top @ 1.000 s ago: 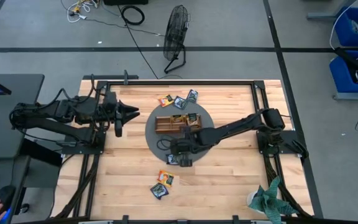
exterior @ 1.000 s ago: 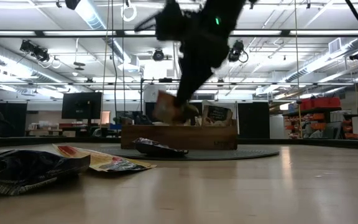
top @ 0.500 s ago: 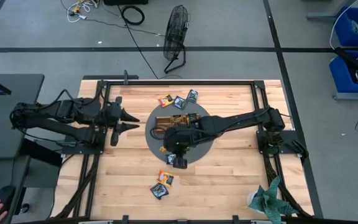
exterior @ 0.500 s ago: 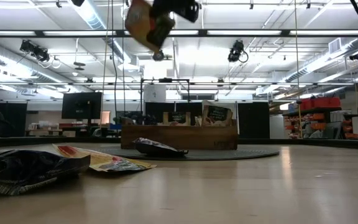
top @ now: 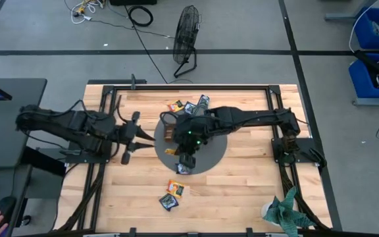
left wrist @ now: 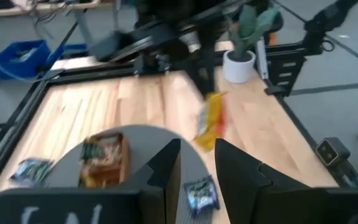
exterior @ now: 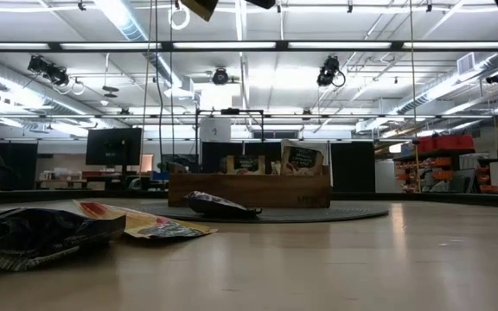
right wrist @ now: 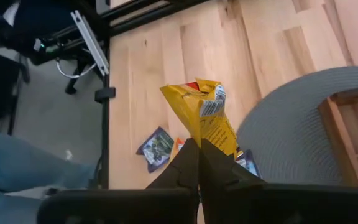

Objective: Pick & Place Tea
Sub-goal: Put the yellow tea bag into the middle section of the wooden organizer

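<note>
The right gripper [right wrist: 197,146] has risen higher above the mat's near edge, fingers pinched on a yellow tea sachet [right wrist: 207,121] — lifted, ready for placement. The left gripper [left wrist: 194,158] hovers beside the mat [top: 212,155], fingers parted, empty.

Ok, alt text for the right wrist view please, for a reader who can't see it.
The right end effector is shut on a yellow sachet, held in the air above the wooden table. Below lie a blue sachet, a round grey mat and a corner of the wooden tray.
</note>
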Controlling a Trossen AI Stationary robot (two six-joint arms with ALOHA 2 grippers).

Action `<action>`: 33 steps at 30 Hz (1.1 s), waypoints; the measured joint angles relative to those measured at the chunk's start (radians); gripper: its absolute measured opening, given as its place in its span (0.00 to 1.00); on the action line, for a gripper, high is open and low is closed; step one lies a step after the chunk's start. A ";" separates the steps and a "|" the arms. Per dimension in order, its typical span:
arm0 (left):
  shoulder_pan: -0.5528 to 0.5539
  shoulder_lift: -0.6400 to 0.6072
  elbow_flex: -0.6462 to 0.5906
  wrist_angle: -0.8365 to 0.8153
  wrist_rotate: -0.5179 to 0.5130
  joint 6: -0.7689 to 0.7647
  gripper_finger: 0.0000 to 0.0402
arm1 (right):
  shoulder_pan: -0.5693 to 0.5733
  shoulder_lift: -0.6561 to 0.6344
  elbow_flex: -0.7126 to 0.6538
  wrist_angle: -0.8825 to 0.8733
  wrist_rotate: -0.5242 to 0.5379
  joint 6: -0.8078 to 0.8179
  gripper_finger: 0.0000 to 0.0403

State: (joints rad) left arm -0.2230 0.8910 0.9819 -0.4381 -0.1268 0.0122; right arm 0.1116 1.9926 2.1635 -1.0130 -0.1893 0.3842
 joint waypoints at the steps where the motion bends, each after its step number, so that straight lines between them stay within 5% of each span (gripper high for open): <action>1: -0.005 0.014 0.000 0.020 0.000 0.000 0.26 | -0.005 0.000 0.001 0.001 -0.010 0.000 0.00; 18: -0.017 0.157 0.002 0.111 0.024 -0.025 0.68 | -0.013 0.001 0.001 -0.013 -0.037 0.003 0.00; 33: -0.017 0.208 0.000 0.131 0.027 -0.023 0.57 | -0.014 0.001 0.001 0.031 -0.055 0.019 0.00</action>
State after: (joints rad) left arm -0.2398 1.0992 0.9817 -0.3068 -0.0999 -0.0110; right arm 0.0978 1.9938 2.1647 -0.9820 -0.2443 0.4032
